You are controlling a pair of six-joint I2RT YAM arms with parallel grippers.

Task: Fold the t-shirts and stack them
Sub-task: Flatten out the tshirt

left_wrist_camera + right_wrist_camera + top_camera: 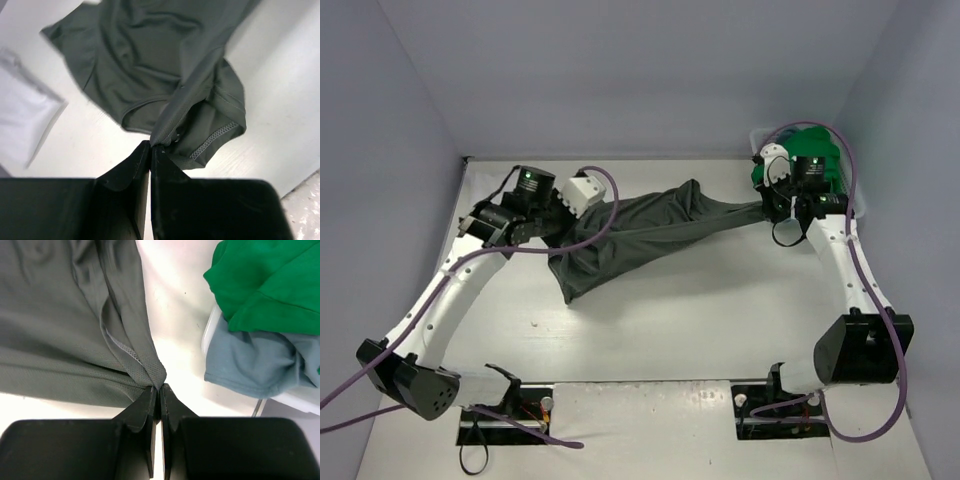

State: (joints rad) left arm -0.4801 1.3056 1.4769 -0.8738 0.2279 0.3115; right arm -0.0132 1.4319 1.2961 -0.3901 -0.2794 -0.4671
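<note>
A dark olive-grey t-shirt is stretched across the table between my two grippers. My left gripper is shut on its left end; in the left wrist view the closed gripper pinches a bunched hem of the shirt. My right gripper is shut on the right end; in the right wrist view the gripper pinches a stitched corner of the shirt. A bright green t-shirt and a dusty light blue t-shirt lie in the basket. A white t-shirt lies flat at the left.
The white basket stands at the back right corner, close beside my right gripper. Purple cables loop over both arms. The table's back wall and side walls close in the workspace.
</note>
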